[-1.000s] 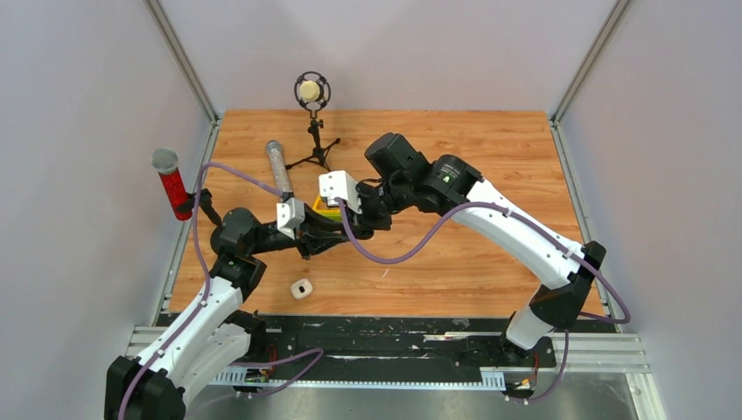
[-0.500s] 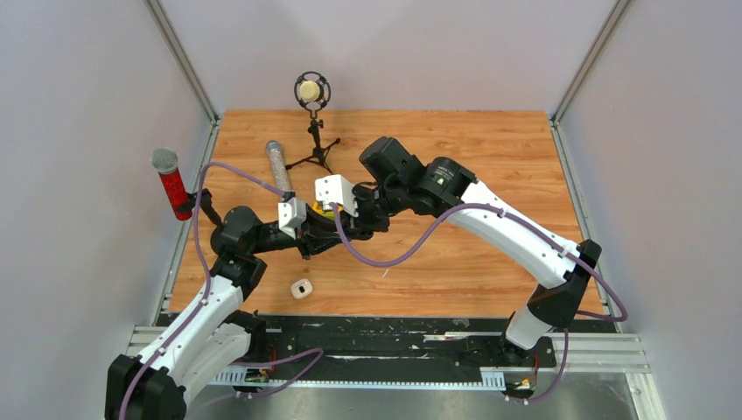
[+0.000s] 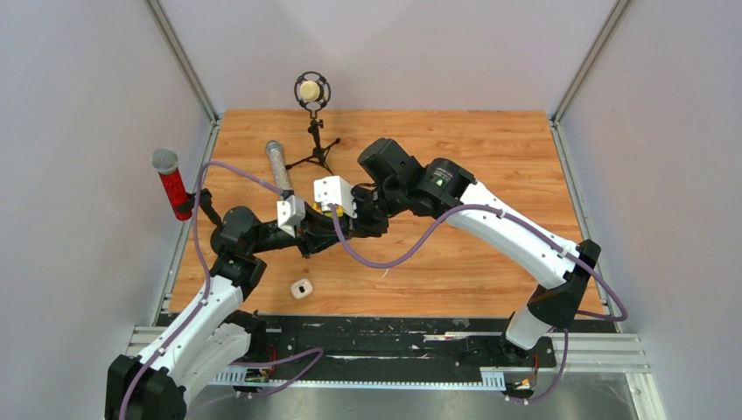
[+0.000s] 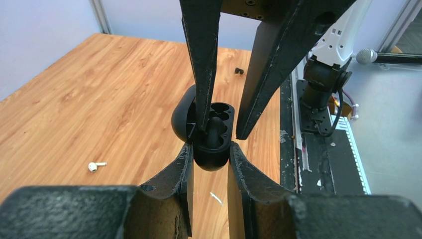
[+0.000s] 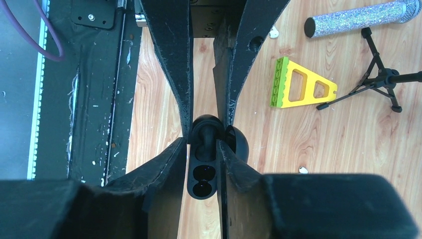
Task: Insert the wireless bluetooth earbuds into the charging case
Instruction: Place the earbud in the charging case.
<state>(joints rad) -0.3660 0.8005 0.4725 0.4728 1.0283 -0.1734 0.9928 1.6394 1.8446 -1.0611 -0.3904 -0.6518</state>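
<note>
Tabletop of orange wood-grain laminate, walled by pale panels, with metal rails along its sides. Left of centre in the overhead view, two black-and-white arms meet nose to nose above the wood.

The left gripper, with rough matte black fingers, is clamped on the lower end of a black oval case. That case is smooth and rounded, its hinged lid swung open to the left, with round wells showing.

The right gripper reaches down from the top of the left wrist view with its fingers parted. One tip sits inside the black case beside the lid, and the other is just off its right rim.

The white charging case, a small glossy rounded square, lies low in the overhead frame near the table's front edge, apart from both grippers. One white earbud lies on the wood at the lower left of the left wrist view.

A yellow toy brick triangle with a green side, a glittery silver microphone and a black tripod crowd the upper right of the right wrist view. In the overhead frame, open wood runs from the arms to the right-hand rail.
</note>
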